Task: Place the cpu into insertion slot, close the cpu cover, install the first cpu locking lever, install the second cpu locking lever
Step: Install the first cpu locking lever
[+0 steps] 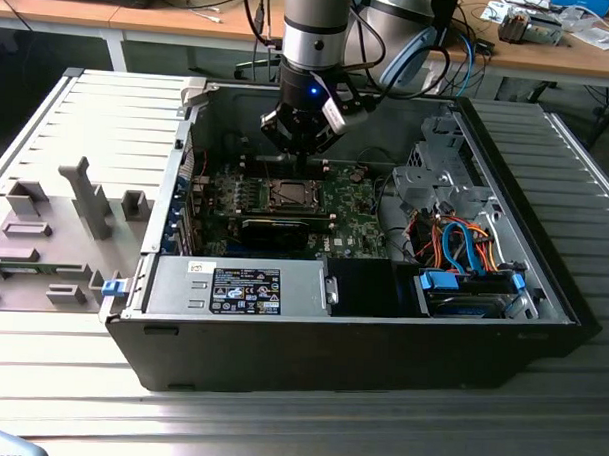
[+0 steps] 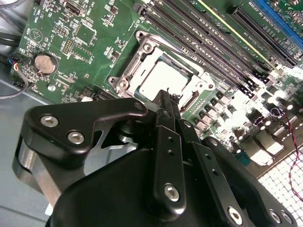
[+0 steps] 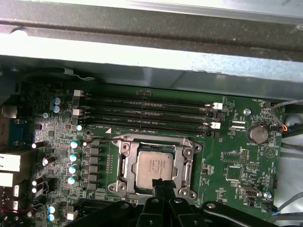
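- In the first wrist view, the cpu [image 3: 155, 166] sits seated in the insertion slot [image 3: 124, 165], the cpu cover [image 3: 185, 163] framing it.
- My gripper [image 3: 163, 184] meets its 6 o'clock edge, tips pressed together, holding nothing.
- In the exterior view, I hang at 12 o'clock over the socket.

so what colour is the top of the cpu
Dull silver-grey; the cpu shows best in the first wrist view.
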Motion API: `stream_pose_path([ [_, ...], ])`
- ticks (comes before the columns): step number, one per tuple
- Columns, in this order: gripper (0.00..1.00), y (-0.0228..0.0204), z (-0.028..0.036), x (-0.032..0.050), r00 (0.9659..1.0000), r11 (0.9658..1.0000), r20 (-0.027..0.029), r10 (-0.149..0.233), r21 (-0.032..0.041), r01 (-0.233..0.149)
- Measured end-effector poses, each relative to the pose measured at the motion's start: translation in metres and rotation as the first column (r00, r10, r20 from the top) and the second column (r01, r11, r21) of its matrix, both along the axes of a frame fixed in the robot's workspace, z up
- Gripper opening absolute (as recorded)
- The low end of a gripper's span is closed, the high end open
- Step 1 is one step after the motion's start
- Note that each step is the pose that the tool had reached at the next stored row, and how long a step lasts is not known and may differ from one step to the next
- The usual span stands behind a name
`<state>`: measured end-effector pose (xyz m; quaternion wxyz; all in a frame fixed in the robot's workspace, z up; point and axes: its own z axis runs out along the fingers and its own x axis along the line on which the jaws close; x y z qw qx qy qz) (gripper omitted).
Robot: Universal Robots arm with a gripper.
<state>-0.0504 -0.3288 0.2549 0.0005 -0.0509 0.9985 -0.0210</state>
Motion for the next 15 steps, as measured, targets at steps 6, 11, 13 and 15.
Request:
stream_pose_path([
  [6,0.11,0.0000,0.0000,0.0000,1.0000,1.0000,0.0000,0.008,0.0000,-0.008],
  [11,0.11,0.0000,0.0000,0.0000,0.9999,0.9999,0.0000,0.015,0.0000,-0.015],
  [13,0.11,0.0000,0.0000,0.0000,0.9999,0.9999,0.0000,0.017,0.0000,-0.017],
  [15,0.11,0.0000,0.0000,0.0000,0.9998,0.9998,0.0000,0.020,0.0000,-0.020],
])
